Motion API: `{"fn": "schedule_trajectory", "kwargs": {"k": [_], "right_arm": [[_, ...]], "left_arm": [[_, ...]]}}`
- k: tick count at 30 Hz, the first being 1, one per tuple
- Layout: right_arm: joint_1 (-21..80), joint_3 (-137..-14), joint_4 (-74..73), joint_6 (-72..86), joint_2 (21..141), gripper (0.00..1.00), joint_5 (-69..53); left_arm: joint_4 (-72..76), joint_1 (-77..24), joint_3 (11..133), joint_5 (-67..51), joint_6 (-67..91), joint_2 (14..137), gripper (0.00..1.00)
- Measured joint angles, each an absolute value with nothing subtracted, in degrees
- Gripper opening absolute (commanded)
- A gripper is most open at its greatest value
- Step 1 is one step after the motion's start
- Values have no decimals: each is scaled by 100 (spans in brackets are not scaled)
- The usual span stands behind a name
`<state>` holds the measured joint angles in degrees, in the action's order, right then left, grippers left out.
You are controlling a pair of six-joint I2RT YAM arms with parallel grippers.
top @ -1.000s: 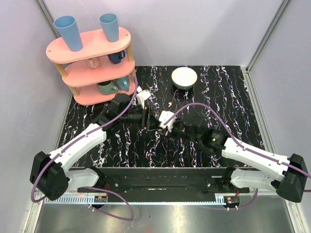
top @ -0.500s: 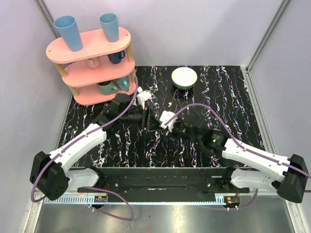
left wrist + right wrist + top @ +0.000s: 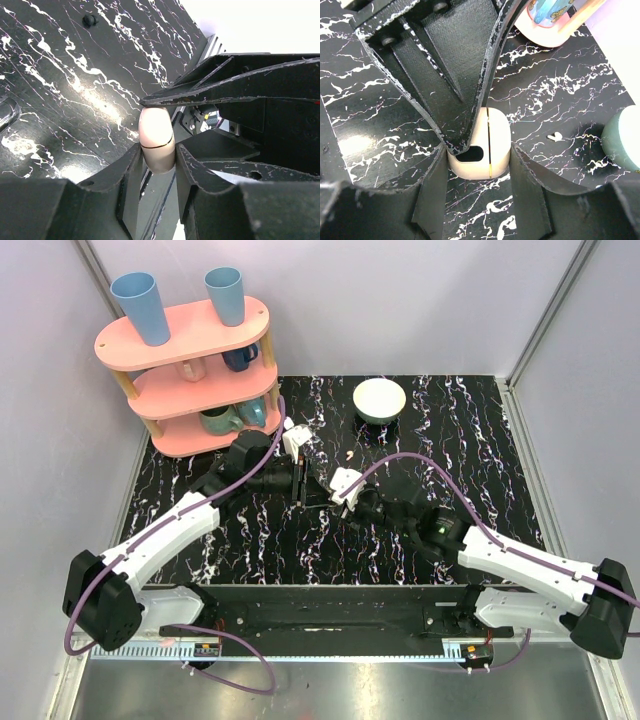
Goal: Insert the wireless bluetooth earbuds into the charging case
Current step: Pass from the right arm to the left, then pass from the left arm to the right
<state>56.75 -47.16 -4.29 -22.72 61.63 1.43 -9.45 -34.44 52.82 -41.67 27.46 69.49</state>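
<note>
Charging case (image 3: pixel 156 137) pinched by jaws of both left gripper (image 3: pixel 156 152) and right gripper (image 3: pixel 479 167), mid-workspace. Seam looks shut; I judge opening step. One earbud (image 3: pixel 554 136) lies apart nearby. Next I pry lid.

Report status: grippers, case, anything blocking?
Left gripper shut on charging case. Right gripper shut on it too. Lid looks closed. One earbud loose on table, clear of both.

Cream charging case (image 3: pixel 498 145), black white-veined table (image 3: pixel 560 87)
</note>
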Motion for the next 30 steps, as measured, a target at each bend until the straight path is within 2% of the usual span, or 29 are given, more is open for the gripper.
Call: {"fn": "schedule_trajectory", "kwargs": {"k": [4, 5, 6, 7, 9, 10, 13, 17, 20, 24, 30], "right_arm": [[5675, -4687, -408, -2279, 6123, 5, 134], [5675, -4678, -405, -2283, 6112, 11, 128], [5675, -4672, -405, -2290, 6099, 21, 121], [5675, -4665, -405, -2294, 6086, 39, 110], [5675, -4663, -405, -2294, 6066, 55, 106], [5675, -4663, -405, -2292, 6058, 67, 108], [5680, -4654, -379, -2187, 6018, 81, 158], [5686, -4654, -187, -1852, 5802, 93, 405], [5686, -4652, -45, -1347, 5505, 99, 617], [5688, -4654, 220, -336, 5159, 100, 1009], [5686, -4849, 362, 2329, 5393, 100, 1551]], "left_arm": [[-954, -3450, 5297, -4167, 2744, 6949, 11], [-963, -3457, 5301, -4167, 2742, 6949, 9], [-963, -3461, 5304, -4169, 2740, 6949, 6], [-974, -3463, 5312, -4171, 2738, 6949, 0], [-972, -3472, 5319, -4174, 2727, 6949, 0], [-969, -3474, 5323, -4167, 2724, 6949, 0], [-952, -3492, 5323, -4053, 2644, 6936, 0], [-1031, -3503, 5312, -3612, 2434, 6737, 0], [-1068, -3503, 5269, -3050, 2255, 6372, 0], [-854, -3503, 5039, -2416, 2043, 5752, 0], [252, -3503, 4211, -2056, 1789, 4971, 0]]}}
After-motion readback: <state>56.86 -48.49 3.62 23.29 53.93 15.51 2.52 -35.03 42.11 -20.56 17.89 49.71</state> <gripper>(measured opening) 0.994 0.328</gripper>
